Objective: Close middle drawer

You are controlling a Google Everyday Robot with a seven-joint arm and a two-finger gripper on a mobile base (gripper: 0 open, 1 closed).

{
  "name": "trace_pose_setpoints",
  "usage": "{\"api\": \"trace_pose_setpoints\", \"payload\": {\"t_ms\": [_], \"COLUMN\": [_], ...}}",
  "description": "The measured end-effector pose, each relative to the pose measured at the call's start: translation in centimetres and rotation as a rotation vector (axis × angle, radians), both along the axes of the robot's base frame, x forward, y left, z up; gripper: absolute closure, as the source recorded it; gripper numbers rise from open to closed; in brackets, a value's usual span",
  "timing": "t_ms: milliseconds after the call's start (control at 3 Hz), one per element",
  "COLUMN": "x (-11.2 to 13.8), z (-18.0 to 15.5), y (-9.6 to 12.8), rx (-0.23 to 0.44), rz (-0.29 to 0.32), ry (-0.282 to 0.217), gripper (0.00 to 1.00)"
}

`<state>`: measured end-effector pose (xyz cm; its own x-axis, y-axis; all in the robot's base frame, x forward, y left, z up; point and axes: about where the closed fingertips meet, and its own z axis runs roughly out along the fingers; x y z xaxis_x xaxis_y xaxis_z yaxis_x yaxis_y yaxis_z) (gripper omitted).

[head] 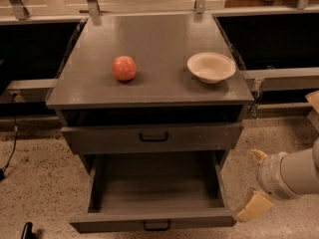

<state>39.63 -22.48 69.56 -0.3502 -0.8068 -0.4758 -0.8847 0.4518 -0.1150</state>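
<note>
The middle drawer (154, 187) is pulled far out of the grey cabinet, showing its long plain grey box. Its low front panel with a small black loop handle (157, 225) is at the bottom of the view. My gripper (254, 181) is to the right of the drawer's front right corner, just off it and not touching. Its two cream fingers (253, 206) are spread apart and hold nothing.
Above the open drawer is a taller drawer front (152, 137) with a larger handle, slightly out. On the cabinet top (164, 39) lie a red apple (124, 67) and a white bowl (211, 66). Dark counters flank the cabinet. The floor (35, 183) is speckled.
</note>
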Motion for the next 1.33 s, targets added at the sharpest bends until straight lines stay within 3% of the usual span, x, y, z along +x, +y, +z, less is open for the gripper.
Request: {"api": "trace_pose_setpoints", "payload": {"t_ms": [333,667,1000,1333], "x": [1.7,1.7,0.0,-1.5], "z": [0.1,-3.1,-10.6,-16.4], "y": [-0.5,2.0,5.4,7.3], "rx": [-0.023,0.03,0.115,0.164], "rz": [0.007,0.057,0.176,0.242], "ry": [-0.089,-0.06,0.008,0.059], "gripper": [0.0,0.0,0.19,0.42]}}
